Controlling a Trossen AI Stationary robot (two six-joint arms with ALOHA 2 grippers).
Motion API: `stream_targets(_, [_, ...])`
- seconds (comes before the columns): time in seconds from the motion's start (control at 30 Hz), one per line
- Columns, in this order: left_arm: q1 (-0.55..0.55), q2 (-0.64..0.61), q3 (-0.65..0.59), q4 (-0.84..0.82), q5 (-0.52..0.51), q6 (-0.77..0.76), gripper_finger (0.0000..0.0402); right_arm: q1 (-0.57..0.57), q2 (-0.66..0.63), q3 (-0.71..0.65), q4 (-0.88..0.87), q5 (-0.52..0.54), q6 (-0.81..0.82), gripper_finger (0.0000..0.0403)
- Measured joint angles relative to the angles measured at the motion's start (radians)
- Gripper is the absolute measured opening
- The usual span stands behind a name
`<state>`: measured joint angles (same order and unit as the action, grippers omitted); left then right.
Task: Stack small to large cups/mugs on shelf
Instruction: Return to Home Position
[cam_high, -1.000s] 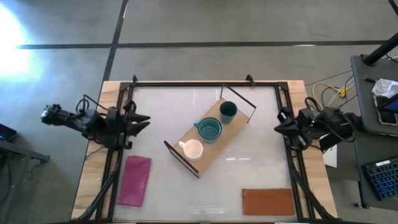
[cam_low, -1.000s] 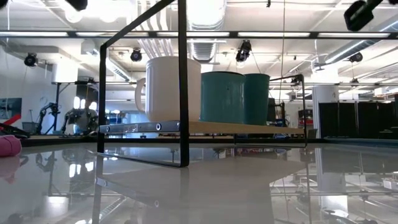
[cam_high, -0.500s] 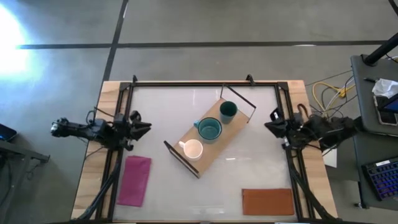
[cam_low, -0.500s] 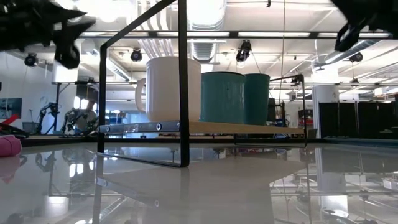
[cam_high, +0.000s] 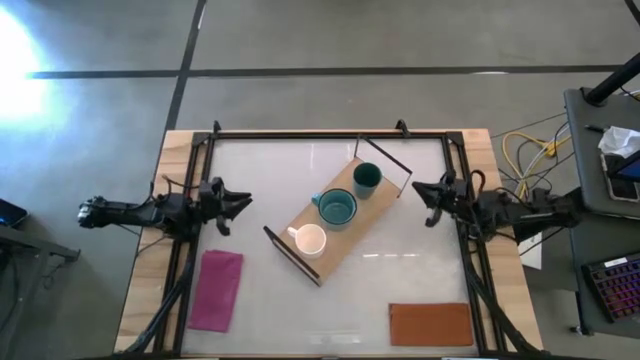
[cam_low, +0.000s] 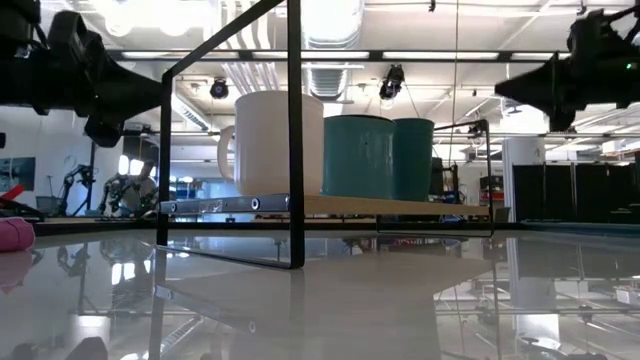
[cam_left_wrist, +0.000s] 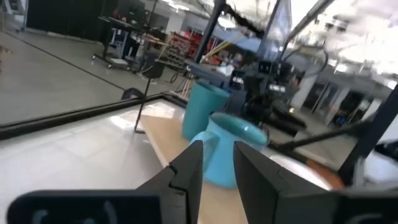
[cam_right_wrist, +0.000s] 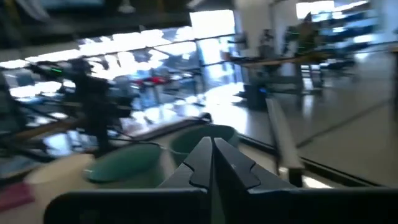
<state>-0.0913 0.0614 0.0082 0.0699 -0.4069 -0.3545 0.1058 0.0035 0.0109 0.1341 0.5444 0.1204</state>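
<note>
The light-wood shelf (cam_high: 347, 236) stands slantwise mid-table on its black frame ends. On its board stand the white mug (cam_high: 310, 240), the teal mug (cam_high: 338, 208) and the dark green tumbler (cam_high: 366, 179), in a row; the low view shows them side by side (cam_low: 278, 140). My left gripper (cam_high: 243, 203) hovers left of the shelf, open by a narrow gap (cam_left_wrist: 219, 152), pointing at the teal mug (cam_left_wrist: 239, 146). My right gripper (cam_high: 418, 192) hovers right of the shelf, shut (cam_right_wrist: 212, 146), pointing at the tumbler (cam_right_wrist: 189, 140). Both are empty.
A magenta cloth (cam_high: 217, 290) lies at the near left and a brown-orange mat (cam_high: 430, 323) at the near right. A black frame (cam_high: 300, 134) runs around the table. Bare white table lies between each gripper and the shelf.
Both arms have come down on either side of the shelf: my left gripper mostly downward, my right gripper also toward the left. Both have come into the low view at cup height. The cups and shelf have stayed still.
</note>
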Motion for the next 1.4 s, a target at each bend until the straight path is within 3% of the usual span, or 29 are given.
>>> stream_targets(0.17, [0.0,0.023,0.0,0.0,0.001,0.023,0.0075,-0.002,0.021,0.0,-0.034,0.11,-0.005,0.0009])
stream_targets(0.87, [0.0,0.093,-0.002,-0.001,0.001,0.022,0.0075,-0.002,0.031,0.0,-0.034,0.111,0.01,0.0009])
stream_targets(1.03, [-0.001,0.088,-0.003,0.002,0.094,0.022,0.0075,-0.002,0.031,0.0,-0.033,0.111,0.01,0.0009])
stream_targets(1.4, [0.0,0.091,-0.003,0.001,0.101,0.022,0.0075,-0.002,0.032,0.0,-0.033,0.11,0.01,0.0009])
